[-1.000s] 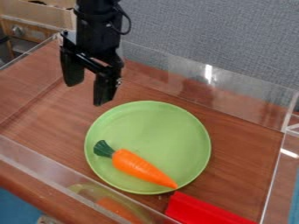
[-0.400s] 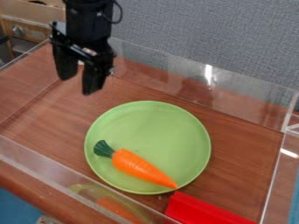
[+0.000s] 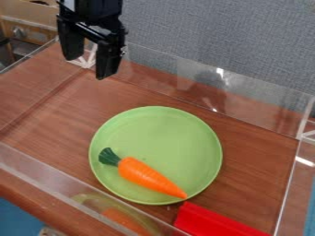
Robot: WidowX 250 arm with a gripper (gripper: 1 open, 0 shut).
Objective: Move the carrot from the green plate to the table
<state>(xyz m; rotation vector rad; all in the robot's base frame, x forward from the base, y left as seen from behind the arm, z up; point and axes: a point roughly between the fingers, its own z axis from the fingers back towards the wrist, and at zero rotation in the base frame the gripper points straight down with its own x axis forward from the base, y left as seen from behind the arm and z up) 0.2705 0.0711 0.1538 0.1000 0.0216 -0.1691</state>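
Camera, carrot (image 3: 145, 175) on green plate (image 3: 170, 138), below fingers (image 3: 109, 61), apart

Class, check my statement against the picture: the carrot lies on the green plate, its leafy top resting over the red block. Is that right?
Not quite: the carrot does lie on the green plate, but the camera view shows its tip, not its leafy top, nearest the red block.

Toy carrot (image 3: 145, 175) on lime-green plate (image 3: 157, 138), near part; leafy top points left, orange tip at near right rim. Plate on wood-grain table (image 3: 37, 106). Red block (image 3: 216, 222) near right, just beside plate. Black gripper (image 3: 92, 57) far left, above table, jaws open, nothing held. Clear acrylic wall (image 3: 222, 88) along far side, another along near side. Gray textured backdrop (image 3: 227, 37) behind.
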